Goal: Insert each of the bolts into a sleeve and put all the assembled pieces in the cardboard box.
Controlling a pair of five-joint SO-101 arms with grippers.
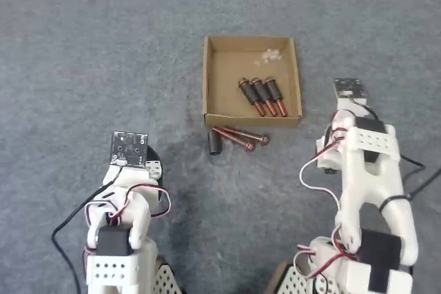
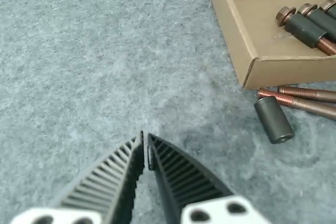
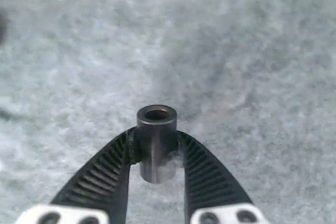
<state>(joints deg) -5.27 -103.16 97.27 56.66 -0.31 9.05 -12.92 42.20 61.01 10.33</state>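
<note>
The cardboard box (image 1: 226, 74) sits at the far middle of the grey carpet, with three assembled bolt-and-sleeve pieces (image 1: 262, 96) lying in it. Just in front of the box lie two bare copper bolts (image 1: 241, 135) and a loose black sleeve (image 1: 215, 142). In the left wrist view my left gripper (image 2: 145, 139) is shut on nothing, low over the carpet, short of the loose sleeve (image 2: 274, 119), the bolts (image 2: 302, 98) and the box (image 2: 273, 70). My right gripper (image 3: 156, 142) is shut on another black sleeve (image 3: 156, 132), held upright with its bore open toward the camera.
The left arm (image 1: 124, 197) stands at the near left and the right arm (image 1: 368, 163) at the right, beside the box. Grey carpet lies all around, and a pale strip runs along the far edge.
</note>
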